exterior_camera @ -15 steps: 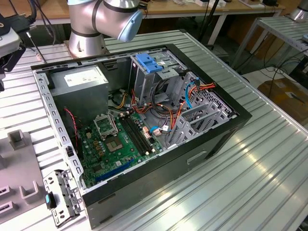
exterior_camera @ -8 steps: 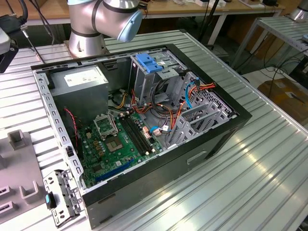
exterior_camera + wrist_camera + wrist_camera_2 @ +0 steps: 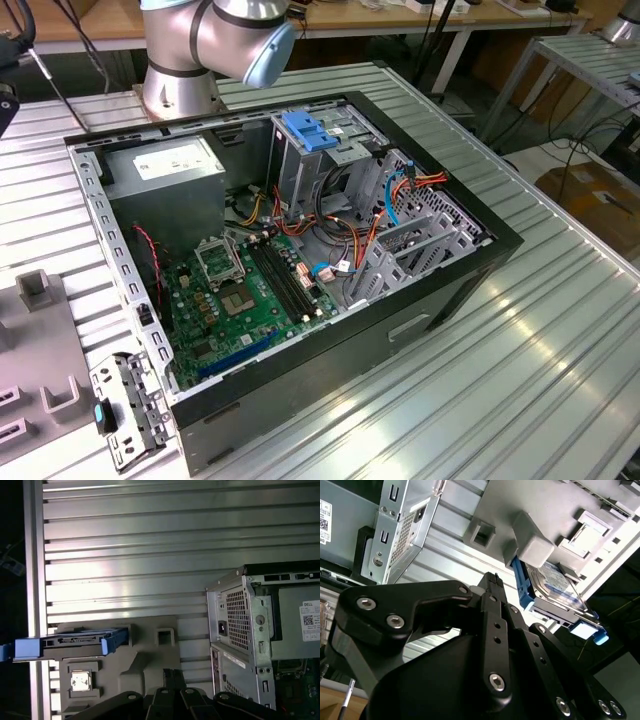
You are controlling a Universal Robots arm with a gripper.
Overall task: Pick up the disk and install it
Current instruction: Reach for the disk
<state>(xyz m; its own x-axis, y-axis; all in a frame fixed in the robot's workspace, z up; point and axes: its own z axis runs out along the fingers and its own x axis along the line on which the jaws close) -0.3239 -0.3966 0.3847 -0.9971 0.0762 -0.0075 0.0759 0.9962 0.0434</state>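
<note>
The disk (image 3: pixel 554 584) is a silver-black drive with a printed label and blue side rails. It stands on edge in a grey holder (image 3: pixel 532 542) on the ribbed table. In the first wrist view the disk (image 3: pixel 70 642) appears edge-on, blue rails at both ends, on the same grey holder (image 3: pixel 150 652). My gripper (image 3: pixel 171 672) is shut with nothing in it, hanging above the table between the holder and the computer case, apart from the disk. Its black linkages fill the foreground around the gripper (image 3: pixel 493 577) in the second wrist view.
The open computer case (image 3: pixel 470 265) lies on the aluminium table (image 3: pixel 560 360). Inside are a metal cage with a blue top (image 3: pixel 310 135), a grey power-supply box (image 3: pixel 170 160), a green motherboard (image 3: pixel 240 300) and coloured cables. A loose metal bracket (image 3: pixel 125 410) lies by the case's front corner.
</note>
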